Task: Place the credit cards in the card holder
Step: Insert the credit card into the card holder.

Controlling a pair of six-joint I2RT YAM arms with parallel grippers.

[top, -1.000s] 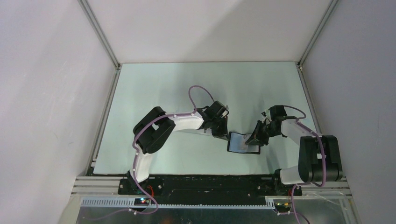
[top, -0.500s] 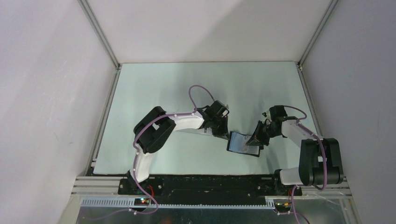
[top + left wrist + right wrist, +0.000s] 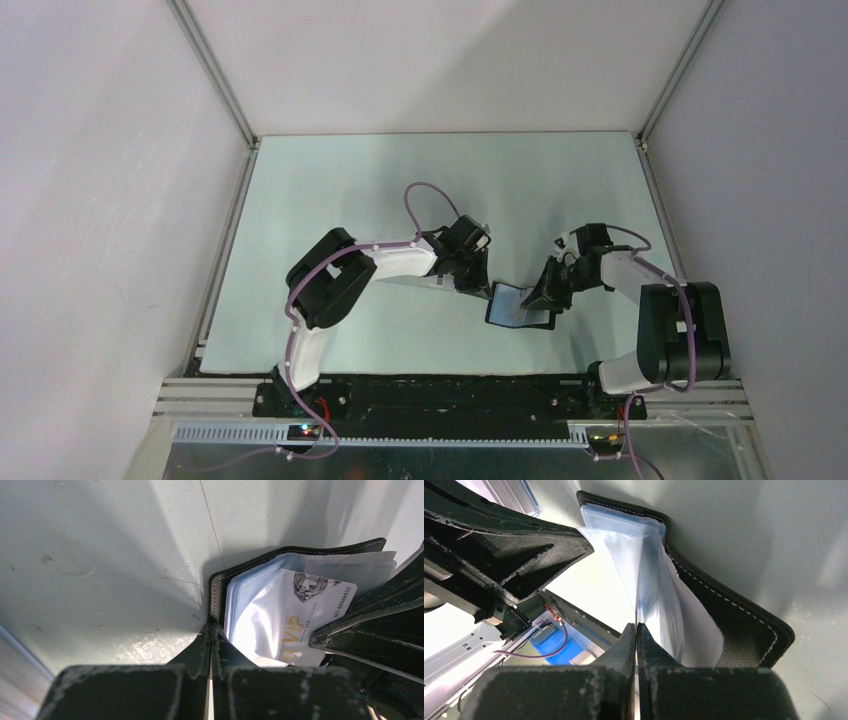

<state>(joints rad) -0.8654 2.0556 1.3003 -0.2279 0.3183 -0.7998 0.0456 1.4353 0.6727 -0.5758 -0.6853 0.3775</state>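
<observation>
Card holder (image 3: 520,305) lies open where my left arm (image 3: 395,262) and right arm (image 3: 640,280) bend inward: left jaws clamped on its cover, right jaws pinching a credit card (image 3: 300,615).

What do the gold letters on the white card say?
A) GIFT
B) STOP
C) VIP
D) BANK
C: in the left wrist view, the card sticking out of the wallet shows big gold letters spelling VIP.
</observation>
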